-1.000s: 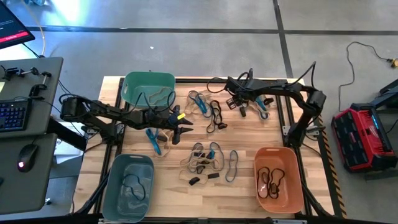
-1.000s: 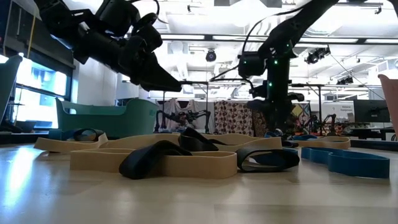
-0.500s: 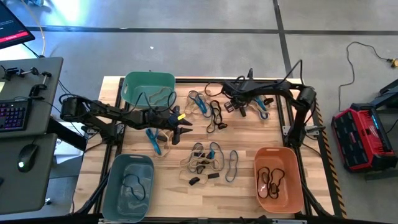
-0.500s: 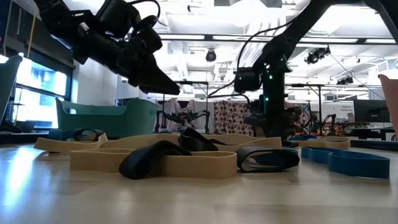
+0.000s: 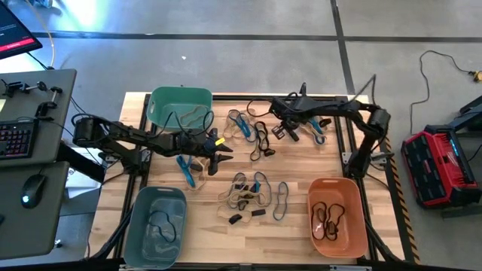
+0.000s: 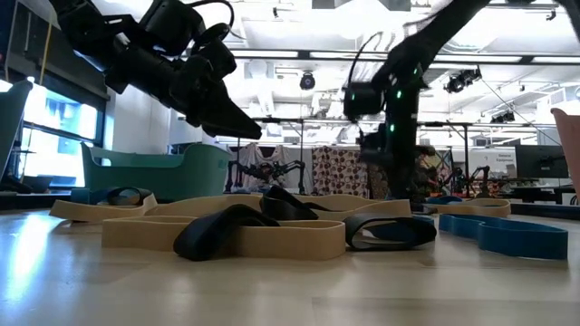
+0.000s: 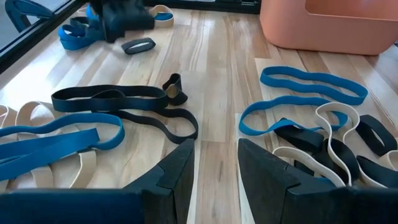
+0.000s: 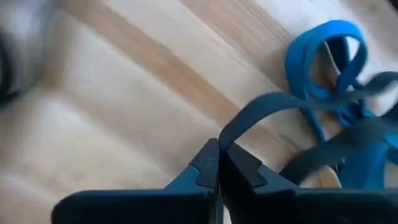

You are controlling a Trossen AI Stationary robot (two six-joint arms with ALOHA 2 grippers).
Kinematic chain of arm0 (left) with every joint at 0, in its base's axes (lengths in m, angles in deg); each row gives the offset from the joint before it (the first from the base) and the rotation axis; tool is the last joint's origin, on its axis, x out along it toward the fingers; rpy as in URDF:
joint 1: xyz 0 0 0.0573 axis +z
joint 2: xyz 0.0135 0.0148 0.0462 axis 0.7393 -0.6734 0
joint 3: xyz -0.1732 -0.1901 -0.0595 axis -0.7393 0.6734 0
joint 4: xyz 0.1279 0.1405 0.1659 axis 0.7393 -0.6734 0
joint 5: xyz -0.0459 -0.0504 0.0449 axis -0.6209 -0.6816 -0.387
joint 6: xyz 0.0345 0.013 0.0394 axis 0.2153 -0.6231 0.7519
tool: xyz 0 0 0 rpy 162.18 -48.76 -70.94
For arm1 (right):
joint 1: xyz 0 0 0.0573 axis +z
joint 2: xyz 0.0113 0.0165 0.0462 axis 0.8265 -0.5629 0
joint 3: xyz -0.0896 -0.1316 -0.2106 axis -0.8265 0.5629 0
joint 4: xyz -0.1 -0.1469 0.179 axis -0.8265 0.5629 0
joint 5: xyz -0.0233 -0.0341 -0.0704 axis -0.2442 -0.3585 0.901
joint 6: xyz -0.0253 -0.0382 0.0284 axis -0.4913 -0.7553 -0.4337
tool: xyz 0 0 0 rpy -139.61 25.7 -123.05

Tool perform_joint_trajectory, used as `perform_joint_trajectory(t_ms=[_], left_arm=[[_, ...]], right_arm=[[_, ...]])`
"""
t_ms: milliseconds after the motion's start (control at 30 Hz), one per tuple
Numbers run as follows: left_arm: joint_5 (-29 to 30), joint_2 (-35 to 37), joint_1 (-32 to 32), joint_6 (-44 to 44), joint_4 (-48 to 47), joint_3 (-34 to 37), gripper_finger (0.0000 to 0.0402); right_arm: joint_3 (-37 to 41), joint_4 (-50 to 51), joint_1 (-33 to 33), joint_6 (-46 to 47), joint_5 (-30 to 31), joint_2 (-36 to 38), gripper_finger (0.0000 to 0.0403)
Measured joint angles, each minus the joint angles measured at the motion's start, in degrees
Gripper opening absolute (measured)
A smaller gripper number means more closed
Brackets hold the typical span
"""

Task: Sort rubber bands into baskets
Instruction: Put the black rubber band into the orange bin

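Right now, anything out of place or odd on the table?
Nothing damaged or spilled. Loose rubber bands lie scattered on the wooden table, expected mid-sort. The right gripper is shut on a blue rubber band.

Even overhead light, soft shadows on the tabletop [image 5: 301,162]. In the low view bright ceiling lamps glare, arms silhouetted, the right arm [image 6: 390,91] blurred. The right wrist view is smeared in parts; the left is sharp.
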Motion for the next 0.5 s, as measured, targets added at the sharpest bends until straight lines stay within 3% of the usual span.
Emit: perform_joint_trajectory(t_ms=[133,500], left_arm=[[0.00,0.00,0.00,0.00,0.02,0.00,0.0117],[0.00,0.00,0.00,0.00,0.02,0.00,0.0117]], right_arm=[[0.00,1.59,3.31,2.41,0.81,5.96,0.0002],[-0.07,10.70,17.36,14.52,10.87,23.91,0.0001]])
